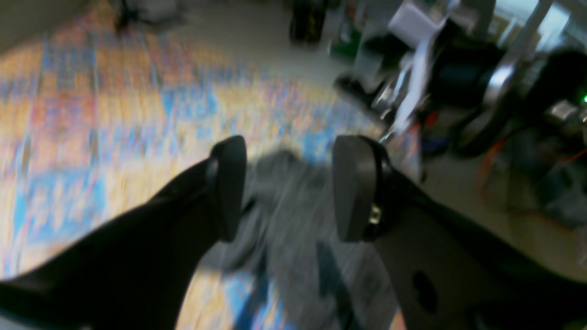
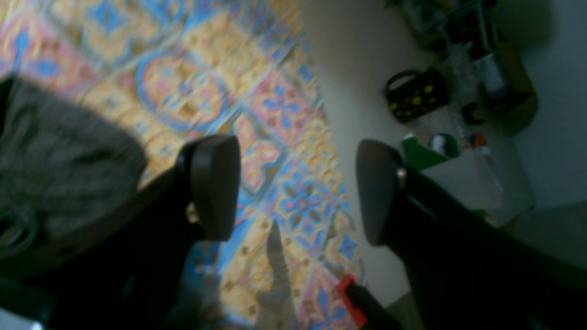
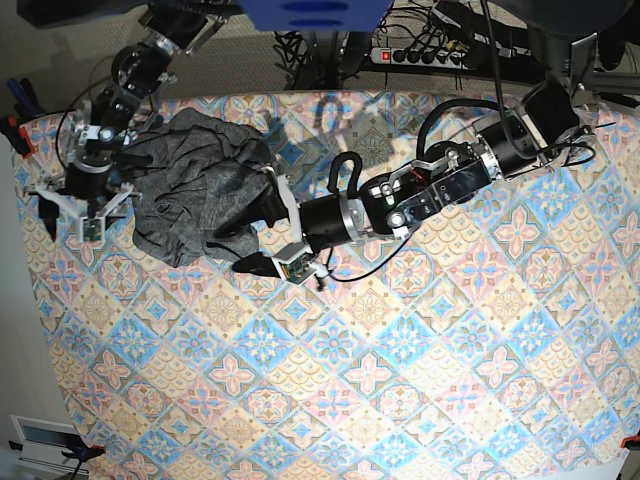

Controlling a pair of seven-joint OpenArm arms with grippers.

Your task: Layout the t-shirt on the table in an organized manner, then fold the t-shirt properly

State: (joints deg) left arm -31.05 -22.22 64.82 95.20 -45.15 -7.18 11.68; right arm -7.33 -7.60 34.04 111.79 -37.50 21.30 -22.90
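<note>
Patterned table with 1 garment on it.
The t-shirt lies crumpled in a heap near the table's far left corner, directly on the blue, pink and cream tile-pattern cloth.

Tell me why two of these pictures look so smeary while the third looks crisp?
Left wrist view: heavy streaking smears the t-shirt and the table, though the dark pads stay fairly sharp. Right wrist view: softer all over, dim toward the bottom. Base view: crisp, evenly lit, the patterned cloth bulging at the edges like a wide lens, with arm shadows near the top.
</note>
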